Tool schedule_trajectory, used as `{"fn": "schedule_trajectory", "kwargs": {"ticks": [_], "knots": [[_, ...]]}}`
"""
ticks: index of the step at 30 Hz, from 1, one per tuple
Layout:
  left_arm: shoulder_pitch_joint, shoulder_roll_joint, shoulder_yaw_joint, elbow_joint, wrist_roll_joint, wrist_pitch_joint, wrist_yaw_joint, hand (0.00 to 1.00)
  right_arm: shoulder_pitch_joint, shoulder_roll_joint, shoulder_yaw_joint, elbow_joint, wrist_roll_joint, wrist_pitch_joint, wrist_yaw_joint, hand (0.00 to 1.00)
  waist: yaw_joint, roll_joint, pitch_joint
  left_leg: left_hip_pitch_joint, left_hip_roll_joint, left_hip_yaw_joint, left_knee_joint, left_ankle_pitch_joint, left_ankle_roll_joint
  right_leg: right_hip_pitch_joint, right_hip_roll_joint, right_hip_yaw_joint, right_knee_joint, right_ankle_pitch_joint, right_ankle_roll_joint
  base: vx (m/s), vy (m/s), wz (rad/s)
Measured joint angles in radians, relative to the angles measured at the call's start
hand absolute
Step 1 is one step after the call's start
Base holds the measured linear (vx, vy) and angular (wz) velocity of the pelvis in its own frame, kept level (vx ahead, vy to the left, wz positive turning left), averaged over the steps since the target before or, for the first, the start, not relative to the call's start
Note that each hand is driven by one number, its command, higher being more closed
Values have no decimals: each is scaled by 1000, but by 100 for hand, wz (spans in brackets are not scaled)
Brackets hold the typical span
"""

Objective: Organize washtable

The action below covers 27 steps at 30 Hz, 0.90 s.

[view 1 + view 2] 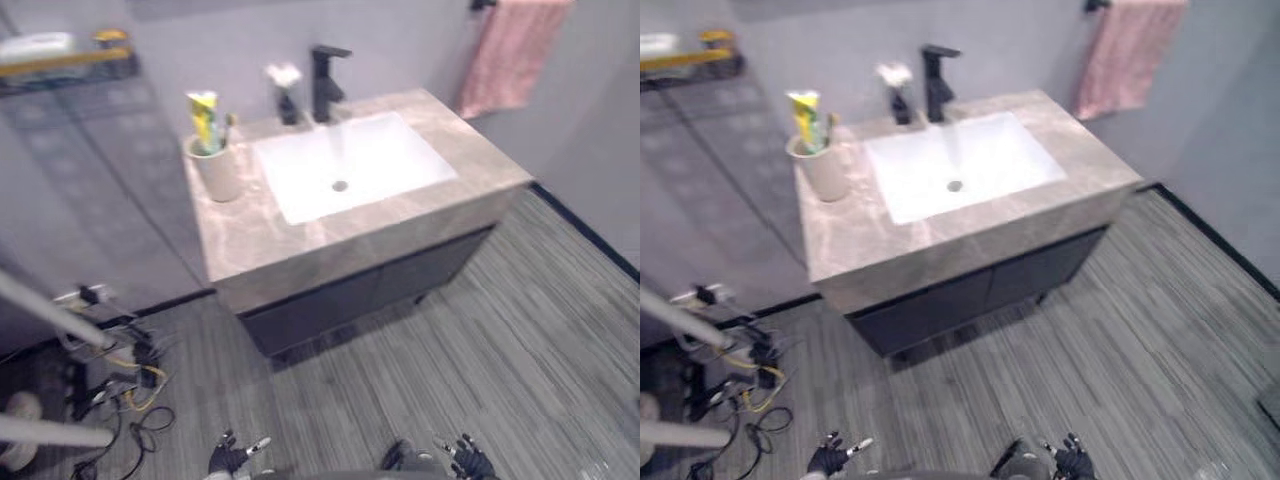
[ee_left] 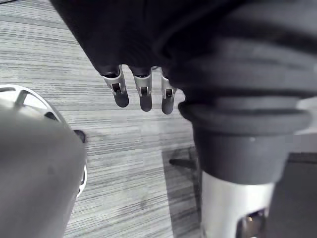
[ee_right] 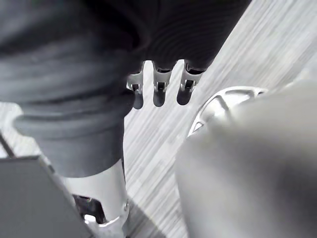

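**Both hands hanging free, well short of the counter**

My left hand [image 1: 232, 458] and right hand [image 1: 466, 460] sit low at the near edge of what I see, over the grey striped floor [image 1: 500, 330] and well apart from the counter [image 1: 290, 255]. From my left wrist, the fingers [image 2: 143, 94] hang straight and loose side by side, with bare floor past them. My right fingers [image 3: 159, 87] hang the same way. Neither hand holds or touches anything.

The stone-patterned counter stands ahead of me against the wall, on a dark cabinet. A white sink [image 1: 350, 165] is set into its middle, and a black faucet [image 1: 326, 80] stands upright behind it. Just to the left of the faucet is a small dark bottle [image 1: 288, 105] with a pale top, too blurred for me to say what it is. At the counter's back left corner a beige cup [image 1: 218, 170] stands upright with a yellow-green toothpaste tube [image 1: 205, 120] sticking up out of it.

A pink towel [image 1: 512, 55] hangs on the wall beyond the counter's right end. A shelf [image 1: 60, 68] is fixed high on the wall at the far left.
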Motion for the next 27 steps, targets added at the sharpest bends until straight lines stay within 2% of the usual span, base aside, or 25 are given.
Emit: {"fn": "schedule_trajectory", "kwargs": {"ticks": [1, 2, 4, 5, 6, 7, 8, 10, 11, 12, 13, 14, 15, 16, 17, 18, 19, 20, 21, 22, 23, 24, 25, 26, 27], "knots": [[3, 6, 5, 2, -10, 0, -1, 0, 1, 2, -6, 13, -13, 2, 0, 0, 11, -9, -5, 10, -7, 52, 6, 0, 0, 36, 1, -30, -25, 30, 5, 141, -55, -136], [0, 6, 21, 9, -12, 1, -1, 0, -8, 0, -7, 29, -22, 3, 0, 0, 18, -15, -9, 12, -8, 87, 17, 0, 0, 34, 22, -36, -74, 33, 47, 115, -152, -156], [-7, -12, 36, 30, -13, 3, -1, 0, -31, -36, -3, 57, -29, 4, 1, 0, 16, 19, -10, 20, 14, 124, 29, 3, -4, 36, 77, -37, -167, 65, 98, 49, -162, -111], [-7, -14, 36, 43, -13, 3, -2, 0, -37, -54, 5, 76, -31, 9, -1, 0, 17, 35, -11, 39, 22, 157, 32, 11, -17, 46, 108, -5, -226, 87, 133, 41, -87, -89], [-7, -22, 41, 50, -13, 4, -1, 0, -40, -59, 11, 76, -32, 14, 0, 0, 18, 39, -14, 54, 25, 176, 36, 29, -44, 54, 130, 18, -263, 97, 148, 82, -115, -100], [-7, -24, 57, 52, -13, 8, -1, 0, -43, -58, 25, 76, -37, 14, 0, 0, 16, 40, -15, 73, 42, 189, 59, 49, -60, 66, 151, 48, -290, 100, 151, 85, -114, -76], [-6, -23, 60, 53, -13, 9, -1, 0, -47, -56, 40, 75, -37, 14, 0, 0, 16, 33, -17, 75, 53, 190, 84, 59, -59, 69, 158, 64, -299, 100, 151, 163, -199, -82], [-10, -20, 71, 46, -15, 6, -1, 0, -66, -44, 86, 62, -37, 11, 1, 0, 18, 4, -21, 59, 125, 171, 258, 111, -43, 87, 172, 123, -331, 98, 149, 152, -186, -72], [-11, -20, 71, 47, -16, 6, 0, 0, -72, -43, 97, 57, -36, 10, 1, 0, 21, -1, -20, 43, 140, 139, 297, 109, -40, 93, 174, 143, -338, 97, 146, 141, -140, -60], [-15, -23, 65, 50, -22, 5, 0, 0, -91, -44, 122, 54, -29, 4, -1, 0, 21, 1, -20, 30, 126, 46, 303, 44, -54, 107, 177, 177, -346, 93, 142, 147, -103, -71], [-14, -20, 65, 49, -25, -1, 2, 0, -104, -44, 131, 53, -25, -2, 0, 0, 25, -1, -19, 5, 95, -76, 299, -16, -30, 118, 179, 223, -345, 84, 139, 135, -62, -77], [-14, -17, 64, 48, -33, -3, 4, 0, -112, -43, 143, 50, -23, -6, 0, 0, 29, -4, -17, -11, 71, -152, 302, -41, -12, 124, 179, 250, -340, 79, 136, 81, 8, -92], [-14, -11, 63, 44, -44, -10, 9, 0, -124, -41, 154, 49, -18, -9, 1, 0, 42, -12, -12, -33, 29, -265, 309, -77, 11, 132, 178, 296, -332, 69, 135, 79, 58, -118], [-13, 0, 53, 41, -52, -15, 18, 0, -135, -35, 162, 51, -15, -13, 1, 0, 63, -20, -6, -77, -40, -431, 341, -121, 28, 134, 171, 361, -305, 53, 139, 85, 136, -158], [-9, 10, 28, 40, -53, -16, 23, 0, -141, -31, 169, 56, -14, -19, 1, 0, 80, -25, 1, -128, -103, -566, 376, -149, 13, 134, 160, 421, -274, 37, 155, 75, 177, -146], [-5, 13, 21, 39, -53, -17, 23, 0, -147, -30, 170, 65, -14, -24, 1, 0, 79, -25, 9, -151, -127, -620, 379, -156, 6, 134, 154, 448, -252, 25, 170, 70, 293, -132], [-5, 14, -1, 39, -54, -17, 25, 0, -147, -34, 172, 69, -13, -27, 0, 0, 76, -6, 24, -192, -162, -723, 326, -156, 1, 127, 149, 494, -195, -2, 197, 27, 274, -133], [0, 14, -20, 44, -60, -18, 25, 0, -138, -38, 171, 77, -5, -24, -2, 0, 84, 14, 35, -169, -180, -729, 268, -187, 8, 91, 146, 564, -116, -35, 240, 65, 320, -119], [4, 23, -24, 42, -62, -18, 27, 0, -118, -31, 187, 73, -4, -23, -1, 0, 76, 3, 29, -157, -179, -699, 253, -189, -2, 78, 145, 574, -103, -31, 240, 93, 211, -110], [4, 33, -25, 29, -64, -26, 27, 0, -101, -22, 208, 73, -5, -19, 3, 0, 87, -11, 30, -144, -185, -680, 276, -164, -29, 44, 173, 586, -96, -11, 223, 119, 186, -89], [3, 43, -18, 21, -68, -34, 26, 0, -83, -23, 205, 70, -5, -17, 1, 0, 87, -27, 37, -203, -228, -751, 418, -140, -21, 41, 181, 611, -133, -7, 202, 92, 124, -104], [0, 38, -16, 21, -71, -34, 25, 0, -80, -22, 197, 70, -5, -17, 1, 0, 95, -25, 39, -249, -245, -808, 516, -133, -22, 55, 172, 636, -153, 10, 204, 39, 213, -113], [-1, 24, -11, 24, -75, -35, 25, 0, -76, -35, 184, 73, -7, -17, -3, 0, 104, -21, 45, -283, -298, -928, 515, -165, 14, 48, 167, 685, -168, 19, 214, 49, 303, -153], [11, 4, -21, 25, -82, -27, -10, 0, -85, -54, 182, 74, -11, -17, -1, 0, 109, 32, 37, -247, -319, -1068, 374, -204, 30, 18, 204, 757, -172, 30, 226, 46, 345, -197], [13, 17, -42, 39, -90, -10, -66, 0, -101, -37, 183, 68, -24, -18, -1, 0, 110, 27, 44, -218, -322, -1029, 340, -217, 63, 3, 209, 833, -197, 59, 244, 88, 321, -193]]}}
